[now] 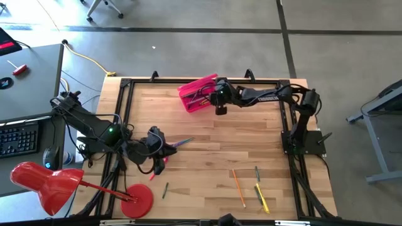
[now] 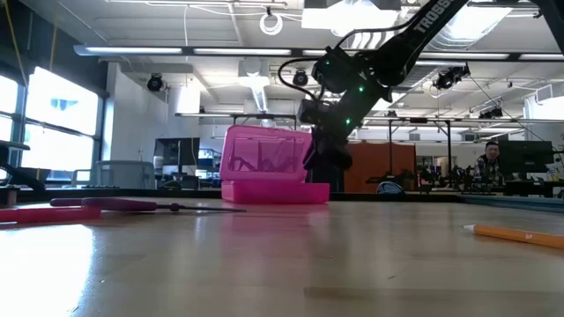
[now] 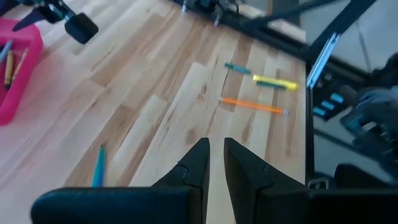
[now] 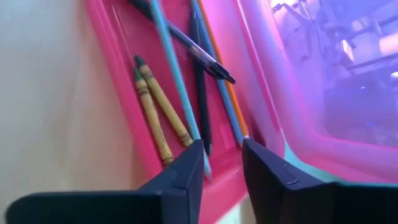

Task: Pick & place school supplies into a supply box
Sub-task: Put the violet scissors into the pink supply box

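Observation:
The pink supply box (image 1: 196, 95) stands open near the table's far edge, its lid up (image 2: 264, 151). In it lie two yellow crayons (image 4: 158, 106), a teal pencil (image 4: 174, 74), dark pens and an orange pencil. My right gripper (image 1: 220, 107) (image 4: 221, 165) hovers open over the box's right end, holding nothing. My left gripper (image 1: 157, 147) (image 3: 216, 158) is high over the table's left side with only a narrow gap between its fingers, which hold nothing. A teal pencil (image 3: 98, 167) and other pens (image 1: 182, 143) lie flat just ahead of it.
Loose on the near right of the table lie an orange pencil (image 1: 239, 187), a yellow pen (image 1: 262, 198) and a green one (image 1: 257, 172). A dark pen (image 1: 165, 189) lies near the red lamp base (image 1: 139, 199). A pink item (image 1: 161, 166) lies under the left arm.

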`<state>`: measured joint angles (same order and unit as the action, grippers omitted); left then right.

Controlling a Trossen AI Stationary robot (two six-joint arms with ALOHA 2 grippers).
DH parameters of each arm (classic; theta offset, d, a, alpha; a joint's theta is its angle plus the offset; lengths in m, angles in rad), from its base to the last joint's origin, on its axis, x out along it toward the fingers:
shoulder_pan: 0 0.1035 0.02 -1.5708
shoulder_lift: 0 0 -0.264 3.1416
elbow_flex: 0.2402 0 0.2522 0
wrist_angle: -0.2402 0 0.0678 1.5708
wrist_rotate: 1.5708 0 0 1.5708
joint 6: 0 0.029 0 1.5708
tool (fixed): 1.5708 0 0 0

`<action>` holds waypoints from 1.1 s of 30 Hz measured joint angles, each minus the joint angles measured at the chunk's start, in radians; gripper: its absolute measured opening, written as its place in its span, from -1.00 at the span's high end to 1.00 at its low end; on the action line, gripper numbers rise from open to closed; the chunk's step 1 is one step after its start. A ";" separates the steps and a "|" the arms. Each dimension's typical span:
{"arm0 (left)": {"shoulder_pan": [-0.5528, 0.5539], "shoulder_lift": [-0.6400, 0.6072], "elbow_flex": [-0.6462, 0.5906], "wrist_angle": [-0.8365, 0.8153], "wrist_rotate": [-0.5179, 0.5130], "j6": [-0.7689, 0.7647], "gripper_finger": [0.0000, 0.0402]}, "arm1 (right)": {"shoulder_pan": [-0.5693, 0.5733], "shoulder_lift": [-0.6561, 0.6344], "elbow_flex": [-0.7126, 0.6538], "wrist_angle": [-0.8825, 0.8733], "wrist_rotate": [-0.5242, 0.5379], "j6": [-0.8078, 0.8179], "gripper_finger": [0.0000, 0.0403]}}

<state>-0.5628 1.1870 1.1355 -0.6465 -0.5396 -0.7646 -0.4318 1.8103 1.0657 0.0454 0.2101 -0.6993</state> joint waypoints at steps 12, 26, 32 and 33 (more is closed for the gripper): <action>0.000 0.083 0.000 -0.117 0.093 -0.004 0.60 | 0.254 -0.020 0.000 -0.002 0.116 0.064 0.43; 0.121 0.199 -0.001 -0.600 0.089 -0.420 0.60 | 0.516 -0.150 0.000 -0.006 -0.181 0.662 0.43; 0.275 0.205 0.000 -0.635 0.198 -0.199 0.60 | 0.596 -0.154 0.000 0.024 -0.271 0.744 0.43; 0.301 0.205 0.000 -0.625 0.221 -0.155 0.60 | 0.607 -0.154 0.000 0.022 -0.269 0.744 0.43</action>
<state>-0.2621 1.3922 1.1351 -1.2713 -0.3191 -0.9200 0.1754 1.6566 1.0657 0.0669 -0.0589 0.0448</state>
